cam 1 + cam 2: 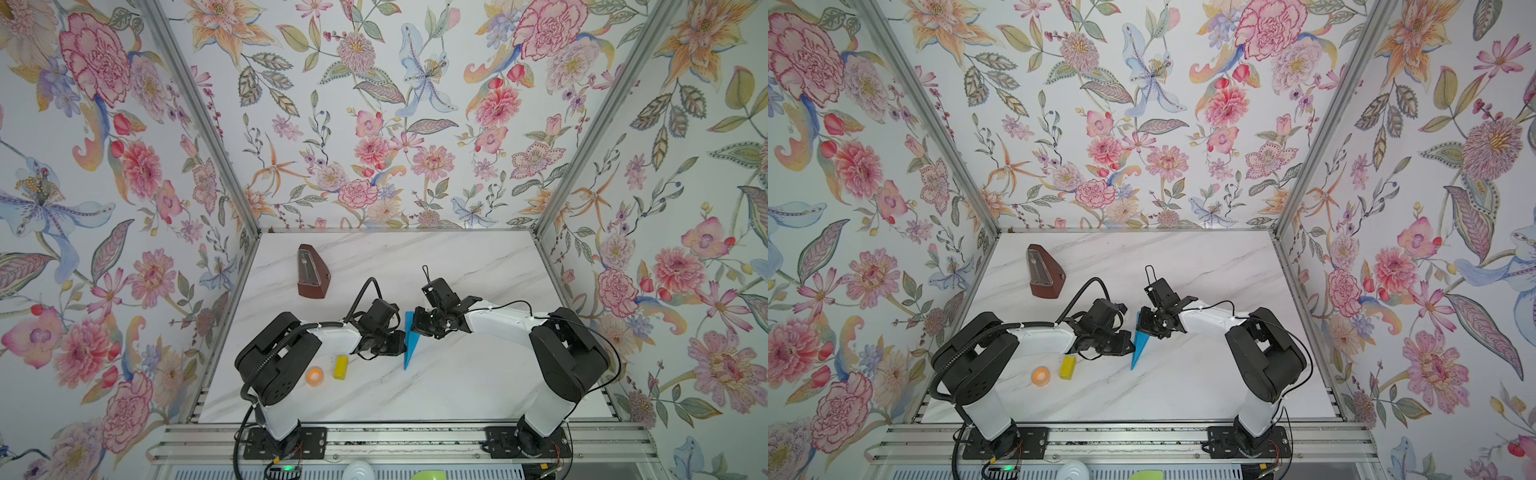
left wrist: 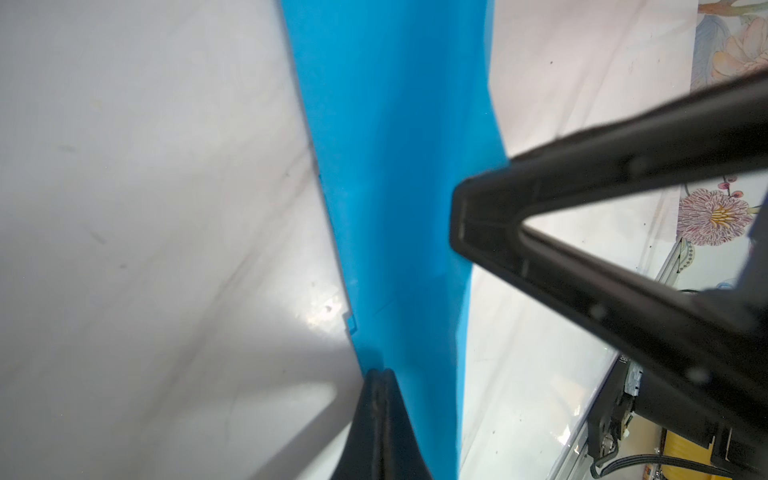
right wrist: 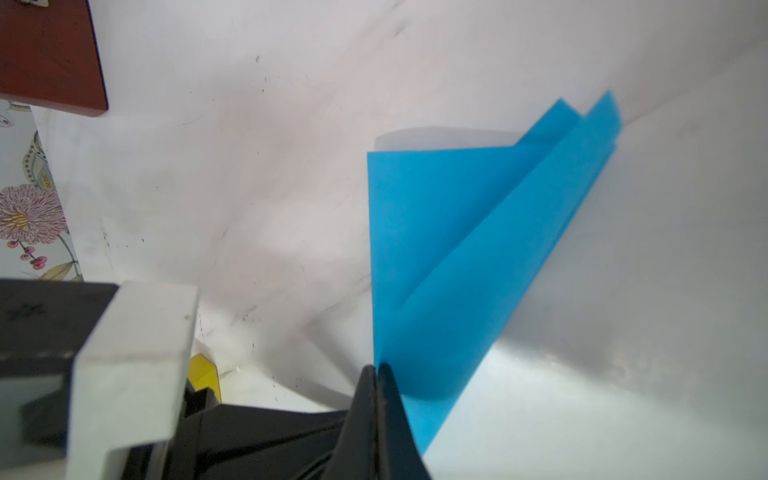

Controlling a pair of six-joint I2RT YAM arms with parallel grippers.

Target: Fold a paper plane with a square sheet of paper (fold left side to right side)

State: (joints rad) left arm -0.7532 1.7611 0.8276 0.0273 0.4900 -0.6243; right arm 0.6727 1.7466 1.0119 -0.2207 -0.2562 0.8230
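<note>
The square sheet of paper is now a bright blue, narrow pointed paper plane [image 1: 409,351] [image 1: 1139,349] lying mid-table, its tip toward the front edge. My left gripper [image 1: 401,338] [image 2: 380,371] is shut, and its tips touch the plane's [image 2: 395,166] left edge. From the right, my right gripper [image 1: 415,328] [image 3: 377,366] is shut on the edge of one flap of the plane [image 3: 457,249]. That flap curls up off the table. The right gripper's fingers [image 2: 478,216] also show over the paper's right edge in the left wrist view.
A brown metronome [image 1: 311,272] stands at the back left. A yellow block [image 1: 340,367] and an orange tape roll [image 1: 314,376] lie just in front of the left arm. Flowered walls close in the marble table [image 1: 457,386] on three sides.
</note>
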